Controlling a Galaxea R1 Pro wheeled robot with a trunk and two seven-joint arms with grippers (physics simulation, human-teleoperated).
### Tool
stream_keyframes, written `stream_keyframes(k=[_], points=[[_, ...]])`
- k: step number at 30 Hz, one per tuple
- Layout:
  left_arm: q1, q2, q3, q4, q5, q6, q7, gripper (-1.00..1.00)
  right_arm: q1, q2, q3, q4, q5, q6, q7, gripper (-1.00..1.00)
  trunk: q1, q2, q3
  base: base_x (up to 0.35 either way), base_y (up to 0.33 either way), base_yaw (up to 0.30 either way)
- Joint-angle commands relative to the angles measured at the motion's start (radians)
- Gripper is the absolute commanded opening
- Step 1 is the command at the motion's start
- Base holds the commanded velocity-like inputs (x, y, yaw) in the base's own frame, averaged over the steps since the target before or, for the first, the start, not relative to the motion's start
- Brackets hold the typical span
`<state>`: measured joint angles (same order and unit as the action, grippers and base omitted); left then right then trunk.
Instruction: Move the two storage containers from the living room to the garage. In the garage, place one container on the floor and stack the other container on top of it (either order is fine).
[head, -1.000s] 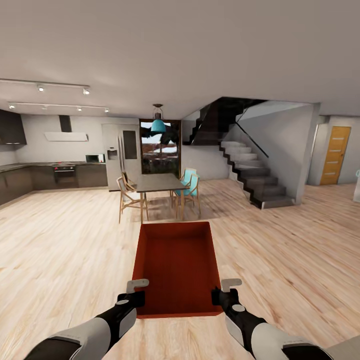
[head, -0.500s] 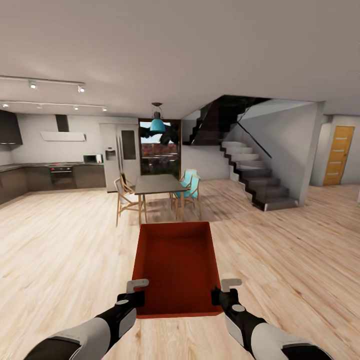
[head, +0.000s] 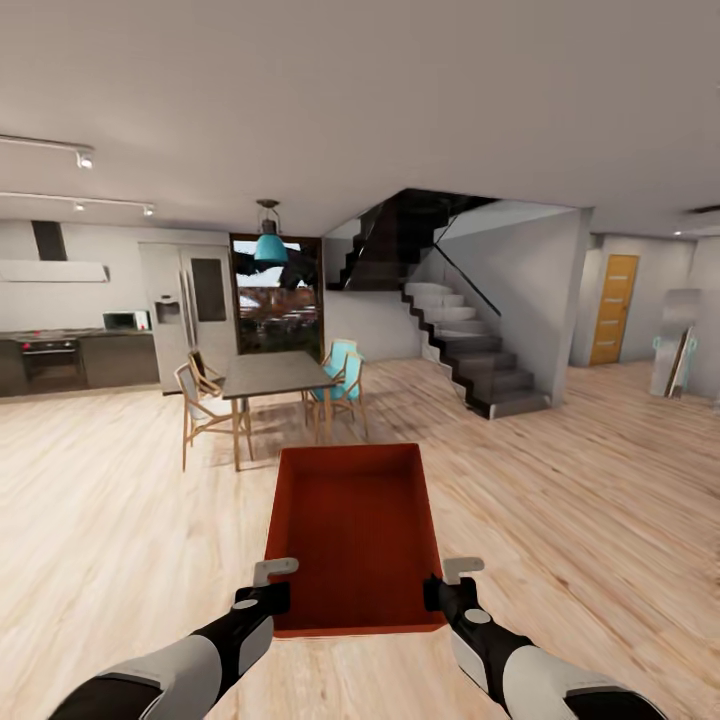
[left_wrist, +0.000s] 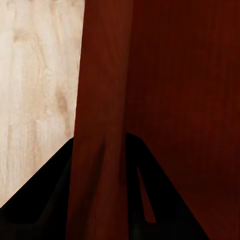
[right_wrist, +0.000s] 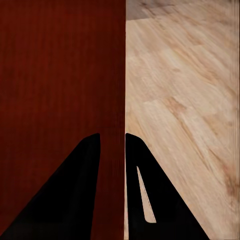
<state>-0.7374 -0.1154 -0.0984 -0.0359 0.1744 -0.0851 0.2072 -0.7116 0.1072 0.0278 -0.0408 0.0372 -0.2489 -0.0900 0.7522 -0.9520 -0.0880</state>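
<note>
One orange-red storage container (head: 352, 520) is carried level in front of me, above the light wood plank floor (head: 570, 520). My left gripper (head: 268, 598) is shut on its near left wall, and my right gripper (head: 442, 596) is shut on its near right wall. In the left wrist view the red wall (left_wrist: 100, 125) runs between the dark fingers (left_wrist: 45, 200) of the left gripper (left_wrist: 100, 200). The right wrist view has the right gripper (right_wrist: 112, 190) pinching the thin wall edge (right_wrist: 117, 75). The second container and the garage are out of view.
A dining table (head: 275, 372) with chairs stands ahead on the left, with the kitchen (head: 60, 355) and fridge (head: 185, 310) behind it. A dark staircase (head: 470, 345) rises ahead on the right. Farther right are an orange door (head: 612, 308) and a grey leaning object (head: 678, 345).
The whole view has swung to the right, so table, stairs and door sit further left in the picture. The container stays held the same way in both grippers.
</note>
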Motion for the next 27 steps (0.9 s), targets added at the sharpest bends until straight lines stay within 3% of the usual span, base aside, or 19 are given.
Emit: stream_keyframes(k=[1, 27], points=[[0.000, 0.016, 0.045, 0.004, 0.020, -0.004, 0.008, -1.00, -0.002, 0.000, -0.045, -0.002, 0.003, -0.032, -0.008, -1.00, 0.001, -0.001, -0.002, 0.323, 0.054, -0.277], [0.000, 0.016, 0.045, 0.004, 0.019, -0.004, 0.008, -1.00, -0.002, 0.000, -0.045, -0.002, 0.003, -0.032, -0.008, -1.00, 0.001, -0.001, -0.002, 0.323, 0.126, -0.277]])
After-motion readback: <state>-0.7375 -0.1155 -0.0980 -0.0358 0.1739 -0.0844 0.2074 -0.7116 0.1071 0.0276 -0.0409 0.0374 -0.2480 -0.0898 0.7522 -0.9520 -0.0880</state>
